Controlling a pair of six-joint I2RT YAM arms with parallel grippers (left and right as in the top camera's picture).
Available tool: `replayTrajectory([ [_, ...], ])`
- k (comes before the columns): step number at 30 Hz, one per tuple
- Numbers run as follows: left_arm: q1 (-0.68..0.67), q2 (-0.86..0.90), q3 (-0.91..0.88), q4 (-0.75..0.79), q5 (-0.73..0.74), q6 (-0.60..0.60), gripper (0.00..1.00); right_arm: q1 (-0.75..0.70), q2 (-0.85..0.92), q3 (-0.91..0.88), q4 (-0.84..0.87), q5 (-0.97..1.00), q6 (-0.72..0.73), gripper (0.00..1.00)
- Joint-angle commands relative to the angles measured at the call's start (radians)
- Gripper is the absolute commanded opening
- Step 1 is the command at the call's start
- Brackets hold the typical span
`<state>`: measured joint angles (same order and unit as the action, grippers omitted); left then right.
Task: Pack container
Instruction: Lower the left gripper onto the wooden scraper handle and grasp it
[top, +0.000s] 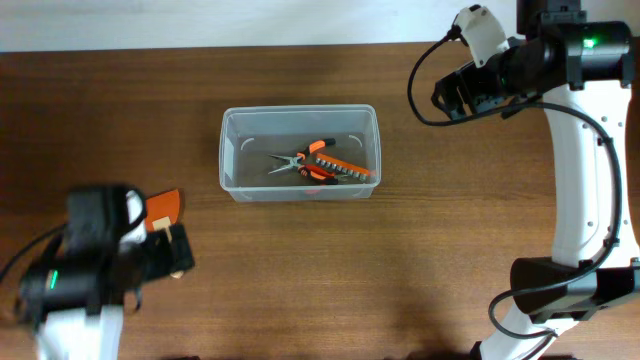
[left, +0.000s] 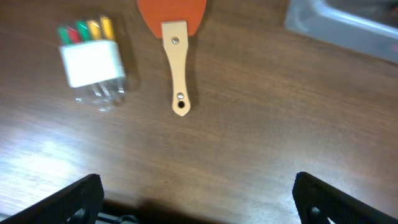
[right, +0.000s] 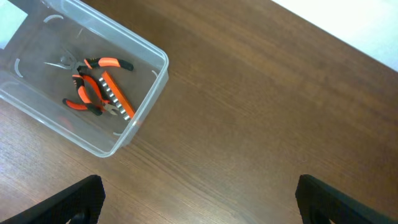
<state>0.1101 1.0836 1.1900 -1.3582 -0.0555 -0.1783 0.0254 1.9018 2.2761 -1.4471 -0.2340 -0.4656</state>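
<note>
The container, a clear rectangular tub, stands mid-table and holds orange-handled pliers and an orange strip of bits. It also shows in the right wrist view with the pliers, and its corner shows in the left wrist view. My left gripper is open and empty, short of a scraper with an orange blade and wooden handle. My right gripper is open and empty above bare table, right of the container.
A small clear case with coloured bits lies left of the scraper. In the overhead view the left arm covers the front left, with the scraper's blade showing beside it. The right arm is at the back right.
</note>
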Motion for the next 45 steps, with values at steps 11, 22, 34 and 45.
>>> replayTrajectory([
  [11, 0.077, 0.320, -0.112, 0.217, 0.003, -0.082, 0.99, -0.006, 0.003, -0.029, 0.014, 0.006, 0.014, 0.99],
  [22, 0.175, 0.367, -0.312, 0.437, 0.090, -0.052, 0.99, -0.006, 0.003, -0.029, 0.014, 0.006, 0.015, 0.99],
  [34, 0.175, 0.588, -0.318, 0.608, 0.090, -0.053, 0.99, -0.006, 0.003, -0.031, 0.014, 0.010, 0.014, 0.99],
  [45, 0.175, 0.673, -0.318, 0.668, 0.089, -0.051, 0.99, -0.006, 0.003, -0.031, 0.013, 0.010, 0.014, 0.99],
])
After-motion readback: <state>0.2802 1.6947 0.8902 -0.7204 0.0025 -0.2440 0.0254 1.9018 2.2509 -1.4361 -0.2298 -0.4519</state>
